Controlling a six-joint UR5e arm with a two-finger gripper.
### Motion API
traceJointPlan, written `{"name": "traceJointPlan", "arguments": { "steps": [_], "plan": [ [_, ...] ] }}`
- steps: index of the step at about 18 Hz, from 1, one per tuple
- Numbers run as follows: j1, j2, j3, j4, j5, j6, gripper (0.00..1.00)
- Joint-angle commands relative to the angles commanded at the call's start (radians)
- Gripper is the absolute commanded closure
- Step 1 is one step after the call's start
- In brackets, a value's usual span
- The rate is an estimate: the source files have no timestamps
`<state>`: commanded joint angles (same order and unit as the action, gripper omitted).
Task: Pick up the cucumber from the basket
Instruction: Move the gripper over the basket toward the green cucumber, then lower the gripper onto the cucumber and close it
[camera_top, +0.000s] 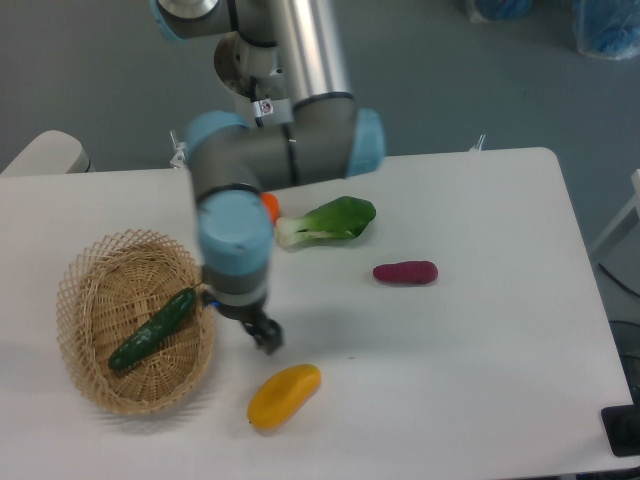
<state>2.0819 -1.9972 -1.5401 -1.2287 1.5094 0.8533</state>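
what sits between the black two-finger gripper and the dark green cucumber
Only the tan woven wicker basket's right rim separates the gripper from the cucumber, per the fixed camera.

The arm (268, 150) reaches in from above, elbow bent, wrist pointing straight down. Its gripper (266, 335) hangs low; I can't tell how the jaws stand

1 fixed camera looks down obliquely on the table (480, 330) from above.
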Motion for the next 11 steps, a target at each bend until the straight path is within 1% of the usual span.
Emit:
{"name": "traceJointPlan", "arguments": {
  "steps": [1, 2, 3, 5, 6, 7, 8, 11],
  "plan": [
    [-0.022, -0.002, -0.011, 0.017, 0.0, -0.038, 0.0],
    [-0.043, -0.006, -0.027, 0.055, 0.0, -0.08, 0.0],
    [-0.064, -0.011, -0.055, 0.114, 0.0, -0.118, 0.0],
    [-0.098, -0.021, -0.133, 0.26, 0.008, -0.199, 0.0],
    [-0.101, -0.025, -0.159, 0.314, 0.011, -0.215, 0.0],
    [-0.103, -0.028, -0.173, 0.328, 0.015, -0.217, 0.0],
    [-0.105, -0.035, -0.179, 0.327, 0.028, -0.22, 0.0],
    [-0.121, -0.051, -0.179, 0.333, 0.046, -0.232, 0.0]
  ]
}}
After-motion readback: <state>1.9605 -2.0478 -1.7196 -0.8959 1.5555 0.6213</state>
